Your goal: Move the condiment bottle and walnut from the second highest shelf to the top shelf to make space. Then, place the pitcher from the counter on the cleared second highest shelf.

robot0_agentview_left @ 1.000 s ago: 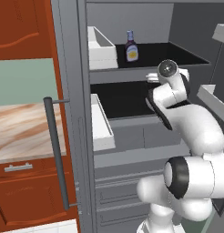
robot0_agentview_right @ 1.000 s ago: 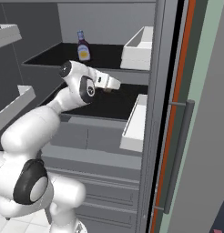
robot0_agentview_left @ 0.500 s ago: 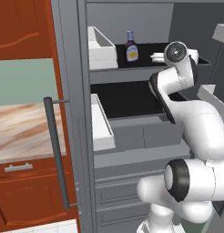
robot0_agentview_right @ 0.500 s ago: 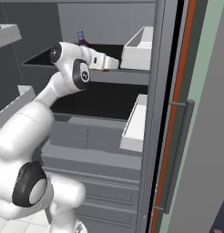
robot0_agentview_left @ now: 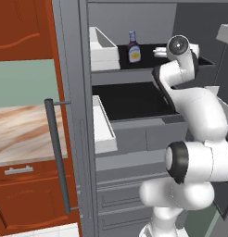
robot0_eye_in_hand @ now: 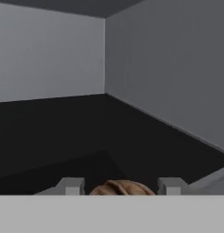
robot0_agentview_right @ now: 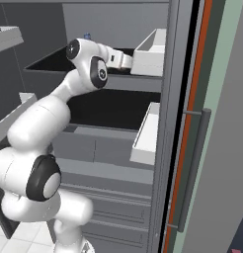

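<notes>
Lifting walnut up to top shelf level: arm has risen from the second highest shelf w/ hand now reaching in over the upper board, just right of condiment bottle, which already stands there. Gripper clamped on walnut, nut wedged btwn the two tips in hand view, black board below & grey back corner ahead. Means bottle likely done, walnut abt to be set down; 2nd shelf looks cleared. Pitcher step prob not yet started.
</notes>
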